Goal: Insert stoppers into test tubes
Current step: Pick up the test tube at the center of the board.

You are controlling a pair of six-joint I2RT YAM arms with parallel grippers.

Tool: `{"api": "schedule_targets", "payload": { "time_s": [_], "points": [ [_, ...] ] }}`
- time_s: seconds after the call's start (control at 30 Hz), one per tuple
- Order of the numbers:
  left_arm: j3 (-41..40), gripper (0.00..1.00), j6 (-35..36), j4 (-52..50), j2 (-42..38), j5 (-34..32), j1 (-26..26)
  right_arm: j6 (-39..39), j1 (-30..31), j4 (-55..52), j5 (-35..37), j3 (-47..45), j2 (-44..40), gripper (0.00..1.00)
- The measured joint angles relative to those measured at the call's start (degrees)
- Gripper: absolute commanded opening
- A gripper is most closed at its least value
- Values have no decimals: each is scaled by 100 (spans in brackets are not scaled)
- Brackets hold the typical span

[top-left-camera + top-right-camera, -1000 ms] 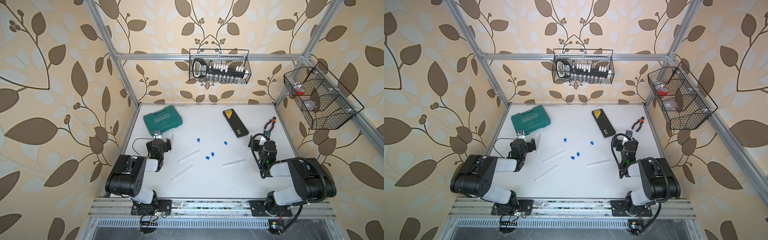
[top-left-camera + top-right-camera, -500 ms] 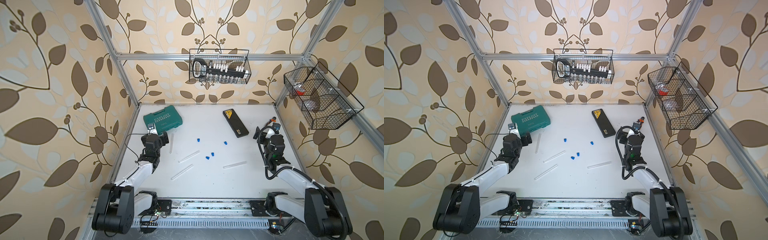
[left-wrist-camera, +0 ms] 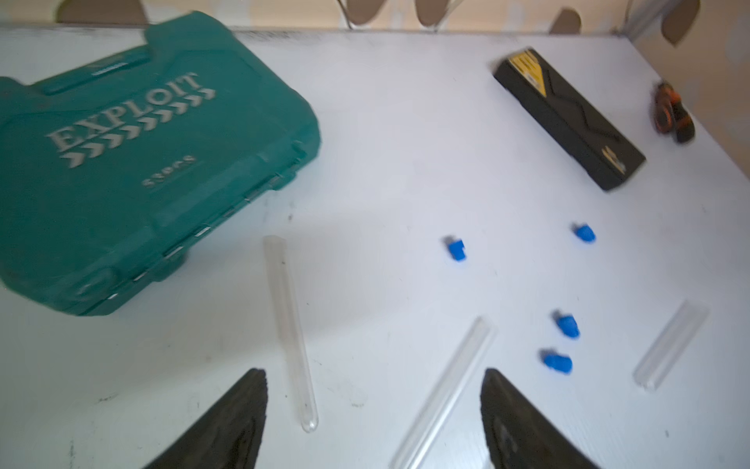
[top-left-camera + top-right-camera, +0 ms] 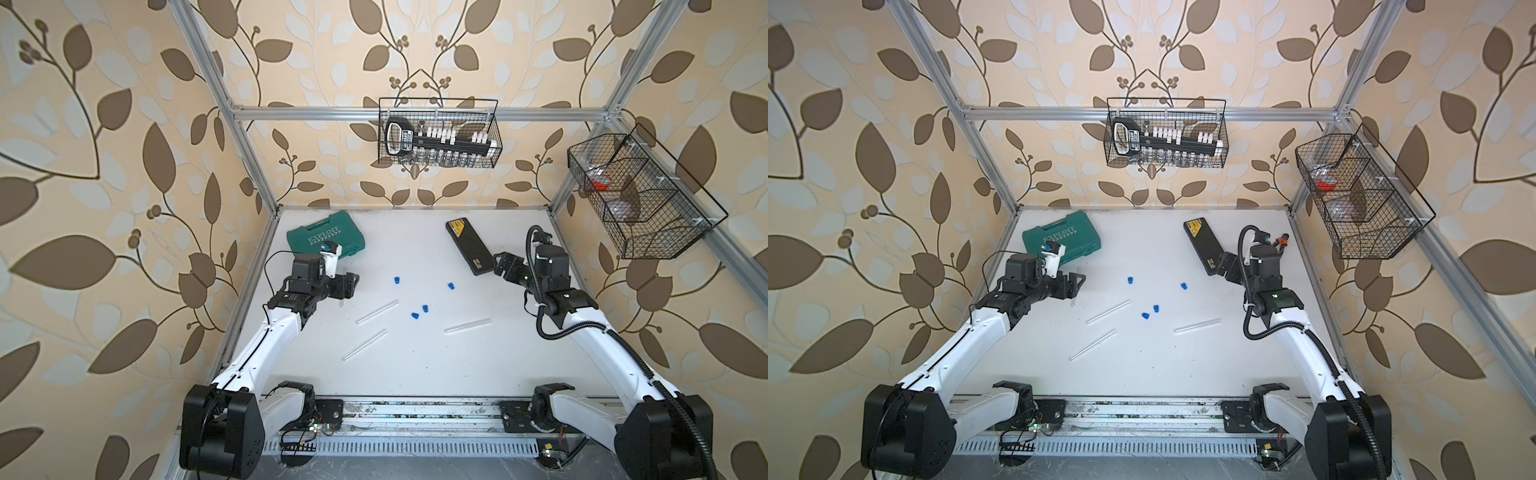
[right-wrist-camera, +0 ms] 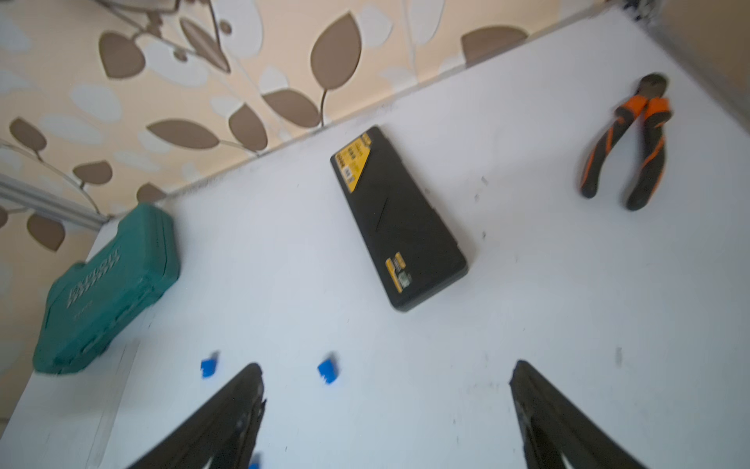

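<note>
Several small blue stoppers (image 4: pixel 425 308) (image 4: pixel 1155 308) (image 3: pixel 567 325) lie loose in the middle of the white table. Several clear test tubes (image 4: pixel 377 311) (image 4: pixel 1108 311) (image 3: pixel 446 390) lie flat around them, all unplugged. My left gripper (image 4: pixel 353 282) (image 4: pixel 1079 280) (image 3: pixel 373 371) hovers open at the left, over the rounded end of one tube (image 3: pixel 290 325). It holds nothing. My right gripper (image 4: pixel 500 264) (image 4: pixel 1225 264) (image 5: pixel 385 365) hangs open and empty at the right, by the black case's near end, with a stopper (image 5: pixel 328 371) ahead of it.
A green tool case (image 4: pixel 326 237) (image 3: pixel 134 162) sits at the back left behind my left gripper. A black case (image 4: pixel 468 246) (image 5: pixel 397 219) lies at the back right. Orange-handled pliers (image 5: pixel 625 150) rest by the right wall. Wire baskets (image 4: pixel 438 133) hang on the walls.
Both arms have unfolded from their tucked pose and reached out over the table. The grippers swung inward toward the stoppers and tubes. Both stayed open.
</note>
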Motion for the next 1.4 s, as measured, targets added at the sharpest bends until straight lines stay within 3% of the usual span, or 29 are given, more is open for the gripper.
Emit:
{"api": "schedule_targets", "payload": {
  "time_s": [0.2, 0.43, 0.73, 1.4],
  "points": [
    [328, 79, 1451, -1504, -142, 225, -855, -2, 525, -887, -461, 33, -114, 91],
    [205, 75, 2120, -2616, -232, -210, -1786, 0, 577, -1320, -640, -186, -433, 91],
    [-96, 69, 2059, -2894, 507, -975, -2463, 0, 577, -1480, -601, -304, -636, 91],
    [-280, 42, 2055, -2109, 1200, -1537, -2726, -216, 577, -1711, 2, -299, -850, 92]
  ]
}}
